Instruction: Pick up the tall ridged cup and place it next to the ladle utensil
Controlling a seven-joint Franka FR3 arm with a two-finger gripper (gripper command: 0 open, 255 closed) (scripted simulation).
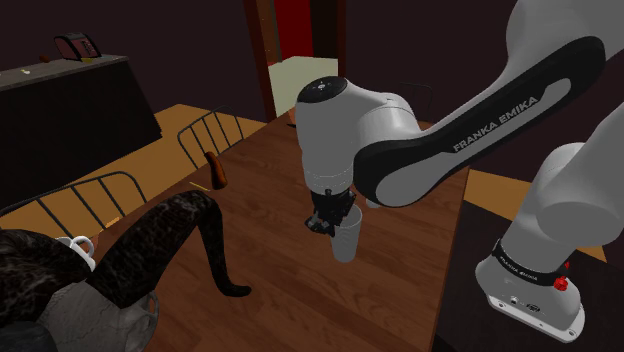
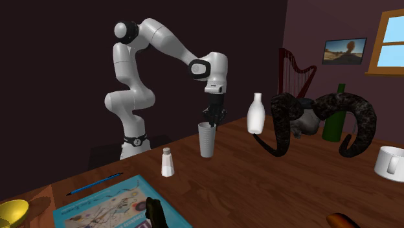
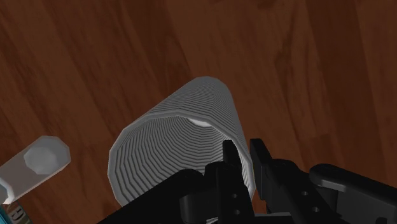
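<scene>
Tall ridged cup [image 1: 346, 240]: grey-white, upright, open end up, mid wooden desk [image 1: 270, 190]; rim wall pinched btw end effector [image 3: 245, 159] fingers.

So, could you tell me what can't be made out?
Orange object: cut off by the second exterior view's bottom edge.
Dark object: cropped by that same edge.
White mug: shoulder view, partly behind the dark curved sculpture.
Ridged cup, near rim: wrist view, behind the gripper.

Cup [image 3: 184, 137] rim pt. behind tool [image 3: 247, 159]
</scene>
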